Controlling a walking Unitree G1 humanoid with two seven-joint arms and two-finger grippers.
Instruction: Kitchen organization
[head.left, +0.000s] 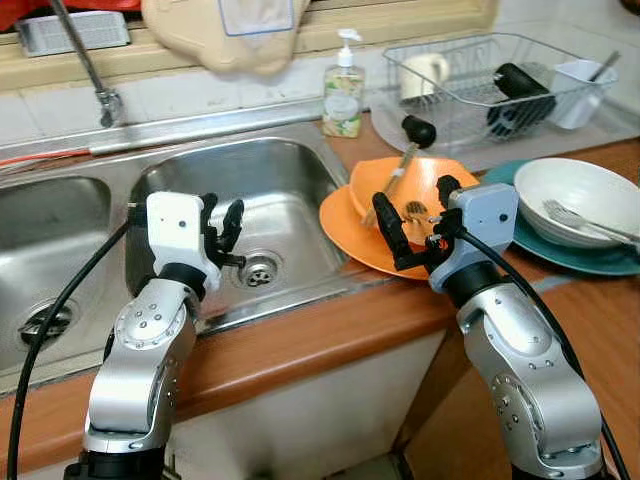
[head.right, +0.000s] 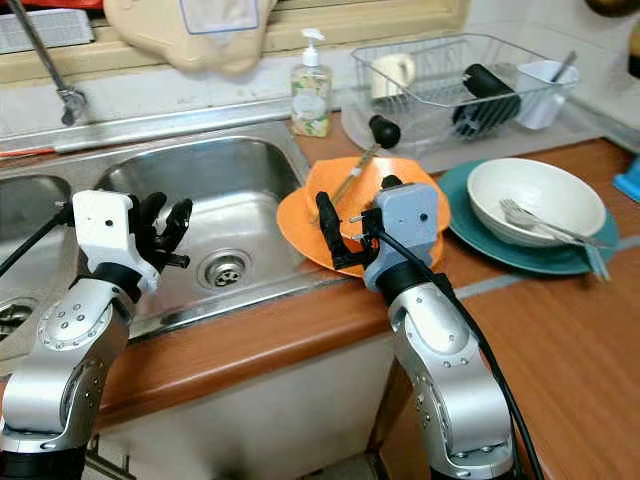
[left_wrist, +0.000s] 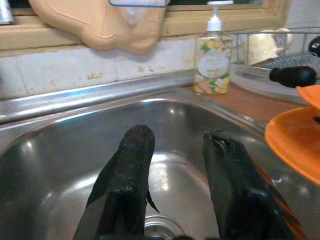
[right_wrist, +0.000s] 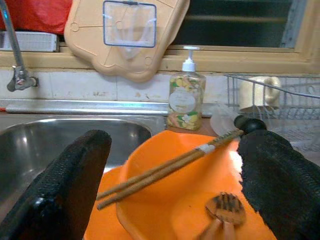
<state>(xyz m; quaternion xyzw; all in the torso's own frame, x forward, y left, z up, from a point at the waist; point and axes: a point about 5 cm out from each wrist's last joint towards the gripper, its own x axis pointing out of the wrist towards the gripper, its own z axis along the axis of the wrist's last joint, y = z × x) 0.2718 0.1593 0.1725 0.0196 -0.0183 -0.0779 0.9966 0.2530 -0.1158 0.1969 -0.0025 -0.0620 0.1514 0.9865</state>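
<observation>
The right gripper (head.left: 418, 222) hangs wide apart just before the orange bowl (head.left: 440, 190) holding wooden chopsticks (right_wrist: 170, 171) right of the steel sink (head.left: 270, 180), seemingly lining up a grasp, while the left gripper (head.left: 222, 228) waits spread over the basin.

sink basin (head.left: 290, 190): open bare steel, room to reach in. orange bowl (head.left: 440, 185): crossed by chopsticks (right_wrist: 165, 172) and a fork (right_wrist: 225, 207), soap bottle (head.left: 343, 95) just behind. dish rack (head.left: 480, 85) blocks the rear counter. white bowl (head.left: 580, 195) with cutlery occupies the right side.
</observation>
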